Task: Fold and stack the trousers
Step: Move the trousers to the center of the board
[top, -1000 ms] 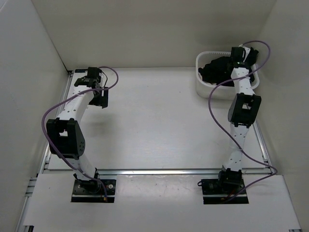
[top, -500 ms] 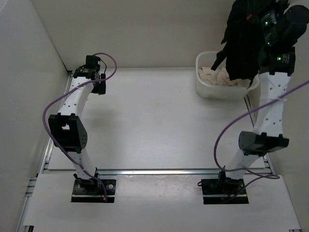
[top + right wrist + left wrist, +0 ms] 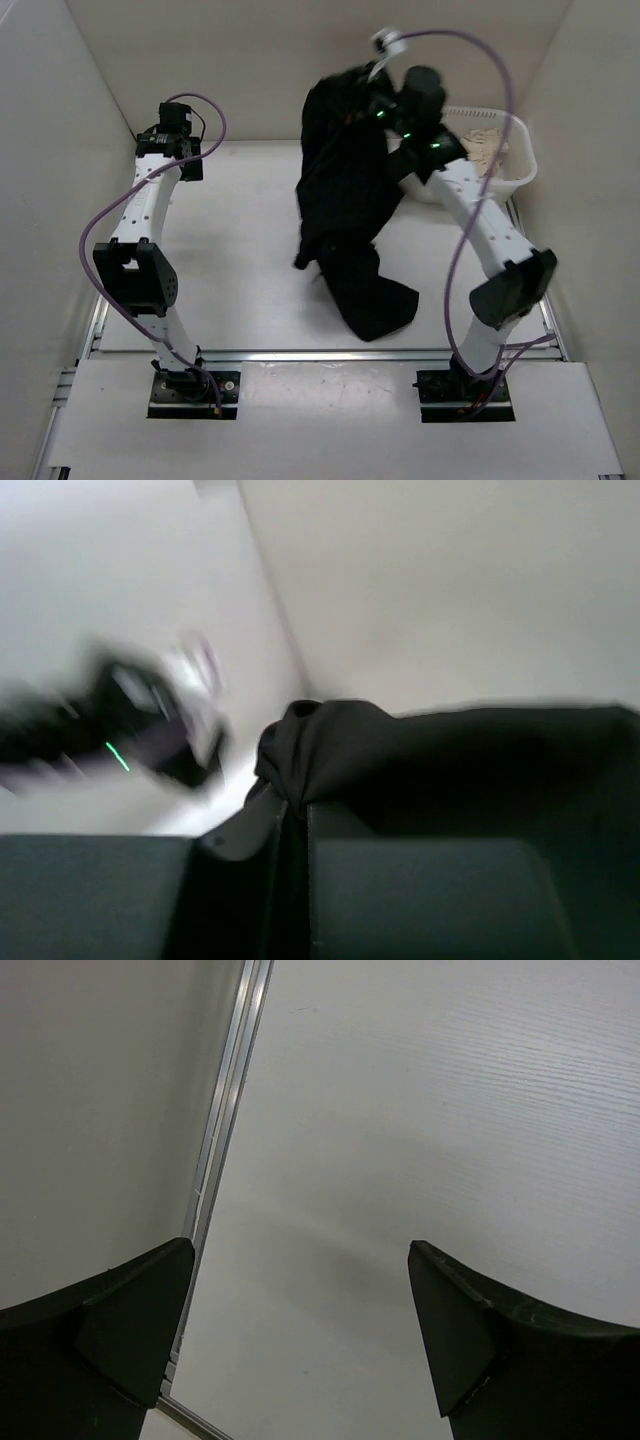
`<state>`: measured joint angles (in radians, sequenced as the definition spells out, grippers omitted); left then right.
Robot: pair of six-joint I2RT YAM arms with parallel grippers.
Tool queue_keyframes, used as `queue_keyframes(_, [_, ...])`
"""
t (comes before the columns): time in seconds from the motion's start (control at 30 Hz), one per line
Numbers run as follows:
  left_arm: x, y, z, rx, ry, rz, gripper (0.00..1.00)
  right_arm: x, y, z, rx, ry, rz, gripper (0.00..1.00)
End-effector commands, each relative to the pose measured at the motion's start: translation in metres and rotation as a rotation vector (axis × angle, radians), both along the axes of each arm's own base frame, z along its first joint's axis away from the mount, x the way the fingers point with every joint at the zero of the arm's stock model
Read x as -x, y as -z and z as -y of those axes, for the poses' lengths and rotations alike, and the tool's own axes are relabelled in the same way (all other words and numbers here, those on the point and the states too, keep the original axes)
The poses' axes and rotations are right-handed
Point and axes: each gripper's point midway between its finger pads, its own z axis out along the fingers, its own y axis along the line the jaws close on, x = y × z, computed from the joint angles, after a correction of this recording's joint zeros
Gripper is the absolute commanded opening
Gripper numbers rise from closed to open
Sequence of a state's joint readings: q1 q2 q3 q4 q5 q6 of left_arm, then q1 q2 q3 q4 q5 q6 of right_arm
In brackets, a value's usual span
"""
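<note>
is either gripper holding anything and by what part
The right gripper is shut on the trousers, pinching a bunched fold at their raised end. The left gripper is open, empty.

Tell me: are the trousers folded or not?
Not folded. The trousers hang bunched from the shut right gripper, their lower end crumpled on the table.

White table (image 3: 240, 290), matte, wood-grain surface. Plain off-white walls (image 3: 200, 60) on three sides. Aluminium rail (image 3: 300, 352) along near edge; light soft.
</note>
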<state>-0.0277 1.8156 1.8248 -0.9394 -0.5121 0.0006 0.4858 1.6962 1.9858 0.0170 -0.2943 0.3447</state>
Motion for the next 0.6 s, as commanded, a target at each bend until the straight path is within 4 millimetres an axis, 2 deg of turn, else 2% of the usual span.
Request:
queue_keyframes(0.0, [0.014,-0.034,-0.001,-0.001,-0.002,0.082,1.00,-0.014,0.123,-0.051,0.294,-0.105,-0.080,0.20])
queue_keyframes(0.03, [0.015,-0.025,0.003,0.016,0.013,0.062,1.00,-0.022,0.142,-0.056,0.317,-0.110,-0.120,0.36])
queue_keyframes(0.07, [0.015,-0.018,0.003,0.015,0.013,0.044,1.00,-0.043,0.199,-0.056,0.369,-0.095,-0.285,0.88])
queue_keyframes(0.1, [0.014,-0.011,0.013,0.015,0.036,0.024,1.00,-0.057,0.218,-0.051,0.380,-0.059,-0.360,0.99])
queue_keyframes(0.13, [0.015,0.000,0.015,-0.005,0.034,-0.008,1.00,-0.072,0.243,-0.042,0.400,-0.002,-0.464,0.99])
queue_keyframes(0.17, [0.016,0.009,0.018,-0.022,0.037,-0.034,1.00,-0.076,0.245,-0.034,0.383,0.016,-0.500,0.99])
queue_keyframes(0.2, [0.015,0.021,0.023,-0.038,0.044,-0.069,1.00,-0.084,0.252,-0.016,0.369,0.051,-0.538,0.99])
queue_keyframes(0.23, [0.016,0.026,0.035,-0.041,0.073,-0.083,1.00,-0.082,0.251,-0.009,0.365,0.049,-0.544,0.99])
queue_keyframes(0.27, [0.020,0.042,0.042,-0.037,0.094,-0.126,1.00,-0.073,0.238,-0.001,0.379,0.061,-0.522,0.99])
queue_keyframes(0.3, [0.022,0.048,0.051,-0.020,0.121,-0.140,1.00,-0.076,0.245,0.017,0.432,0.123,-0.507,0.99])
queue_keyframes(0.33, [0.022,0.054,0.068,0.004,0.169,-0.152,1.00,-0.070,0.234,0.025,0.452,0.136,-0.477,0.99])
queue_keyframes(0.37, [0.025,0.068,0.085,0.055,0.222,-0.187,1.00,-0.065,0.237,0.028,0.477,0.132,-0.475,0.99])
queue_keyframes(0.4, [0.028,0.074,0.096,0.077,0.254,-0.203,1.00,-0.060,0.257,0.035,0.507,0.126,-0.509,0.99])
queue_keyframes(0.47, [0.039,0.099,0.127,0.119,0.338,-0.276,1.00,-0.050,0.268,0.041,0.514,0.102,-0.521,0.99])
queue_keyframes(0.57, [0.059,0.141,0.151,0.114,0.403,-0.389,1.00,-0.042,0.311,0.043,0.498,0.059,-0.624,0.99])
